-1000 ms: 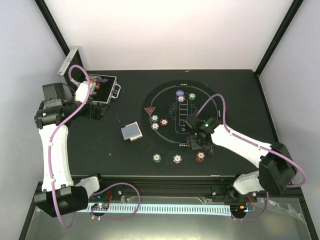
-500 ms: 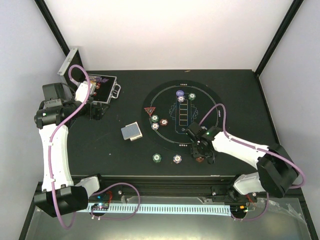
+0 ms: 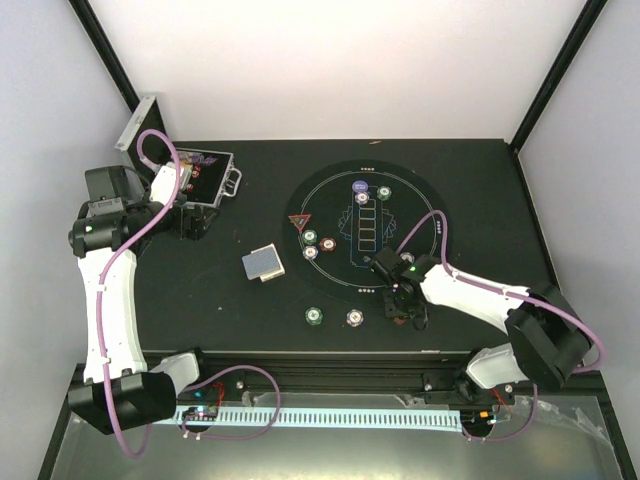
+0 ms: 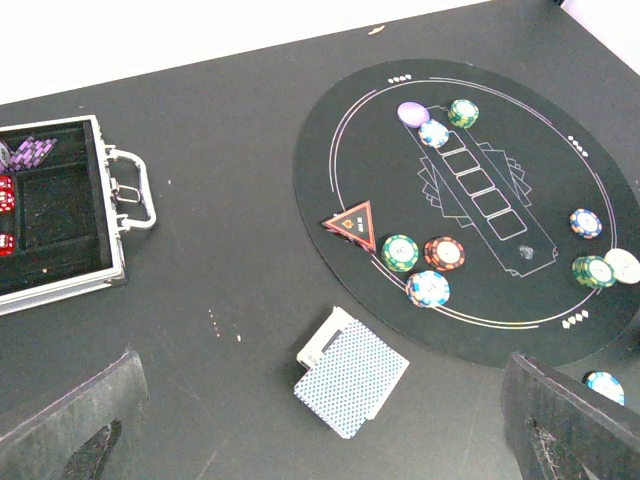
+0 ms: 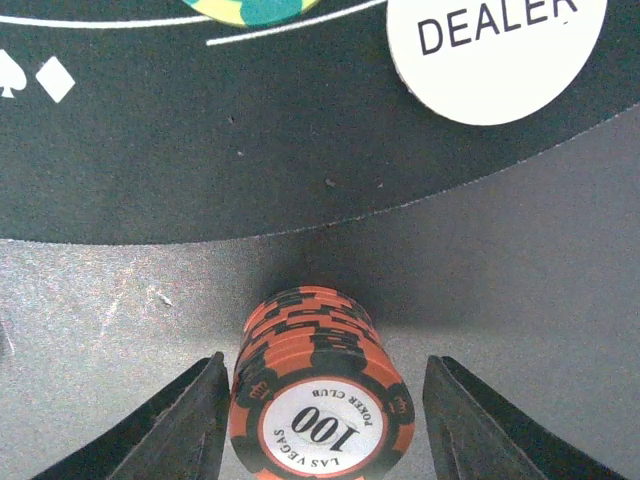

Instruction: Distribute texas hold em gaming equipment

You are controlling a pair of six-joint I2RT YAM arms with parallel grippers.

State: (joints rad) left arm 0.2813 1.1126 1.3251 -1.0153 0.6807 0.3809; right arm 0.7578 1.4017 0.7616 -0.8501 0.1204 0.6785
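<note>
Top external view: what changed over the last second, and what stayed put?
The right gripper moved back toward its base, off the round mat, and now straddles the orange-red chip stack, which sits between its open jaws, not yet gripped. The left arm, card deck, metal case and the other chips stayed where they were.

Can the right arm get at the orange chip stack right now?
Probably yes: the orange chip stack stands between the right fingers, which are apart on either side of it, and nothing else crowds it.
</note>
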